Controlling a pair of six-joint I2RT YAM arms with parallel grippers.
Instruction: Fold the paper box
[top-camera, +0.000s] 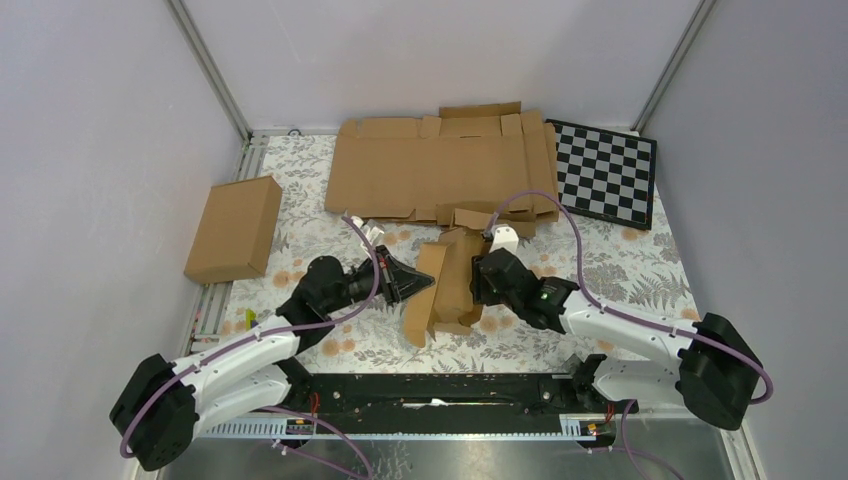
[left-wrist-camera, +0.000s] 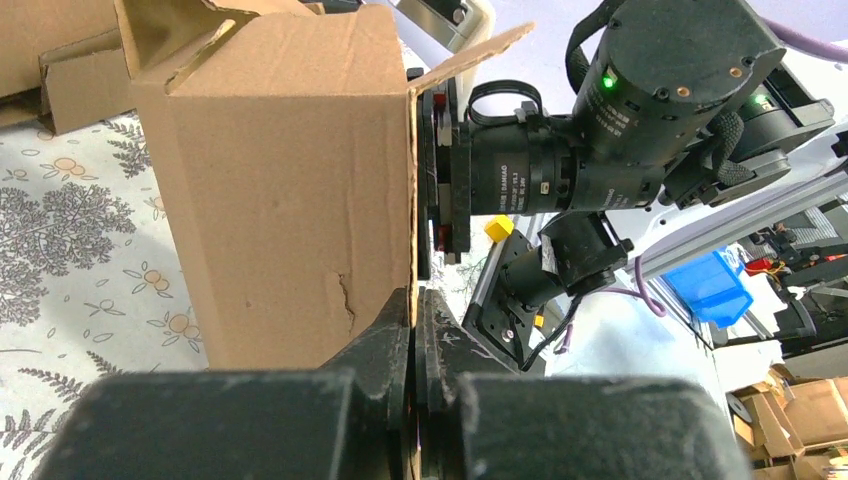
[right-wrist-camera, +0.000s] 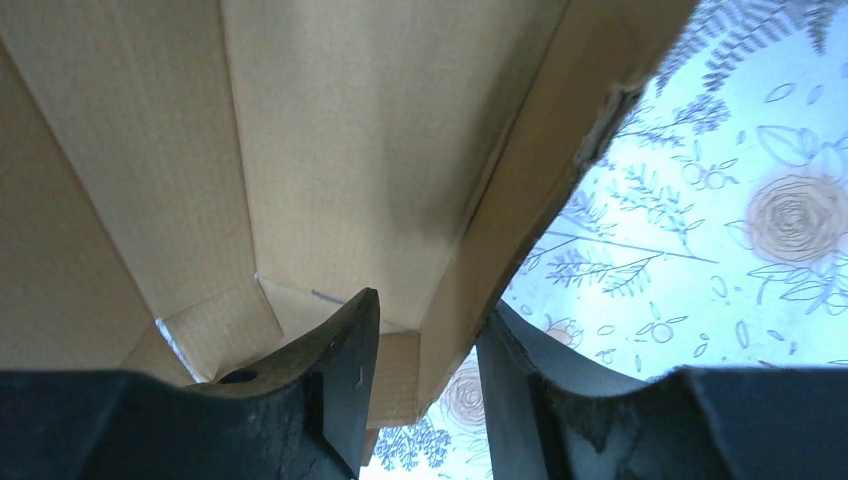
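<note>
The left gripper (left-wrist-camera: 413, 312) is pinching the near upright edge of the box (left-wrist-camera: 290, 190), its jaws pressing together on the thin cardboard wall. The box is standing on the floral surface (left-wrist-camera: 70, 260), its top flaps sticking up and a small tear showing low on the facing side. Just past that edge the right arm (left-wrist-camera: 640, 110) is reaching in, a green light glowing on its black body, its fingers hiding behind the box. More cardboard (left-wrist-camera: 60, 60) is lying back left.
</note>
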